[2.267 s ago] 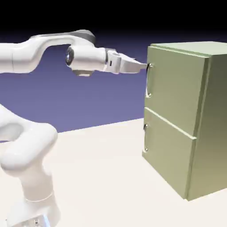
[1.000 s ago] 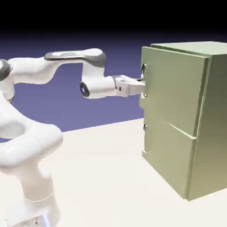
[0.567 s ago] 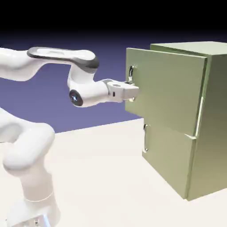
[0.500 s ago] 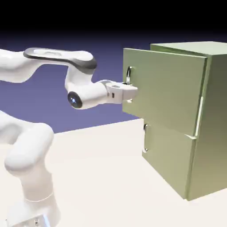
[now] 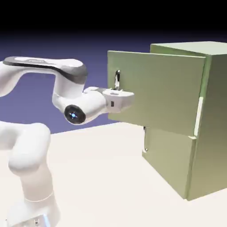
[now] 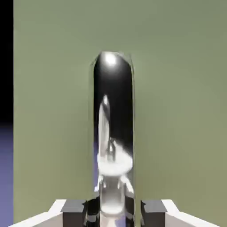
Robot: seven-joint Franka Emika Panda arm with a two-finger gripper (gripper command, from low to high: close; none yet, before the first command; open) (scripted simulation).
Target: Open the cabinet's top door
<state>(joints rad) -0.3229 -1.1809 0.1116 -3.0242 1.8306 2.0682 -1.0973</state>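
The olive-green cabinet (image 5: pixel 213 119) stands at the exterior view's right. Its top door (image 5: pixel 155 93) is swung out to the left, and a pale gap shows along its right edge. My gripper (image 5: pixel 120 94) is shut on the door's dark metal vertical handle (image 5: pixel 117 80), low on the bar. In the hand view the shiny handle (image 6: pixel 113 128) stands upright against the green door panel (image 6: pixel 177 111), and my gripper (image 6: pixel 113 215) clamps its lower end between the two grey fingertips (image 6: pixel 73 212).
The shorter lower door (image 5: pixel 166 155) is closed, its small handle (image 5: pixel 145 139) facing left. The pale table (image 5: pixel 102 177) spreads under the arm, whose white base (image 5: pixel 31 190) fills the exterior view's lower left.
The gripper has pulled the handle further left and slightly down. The top door has swung wider open, and the arm's elbow has folded back.
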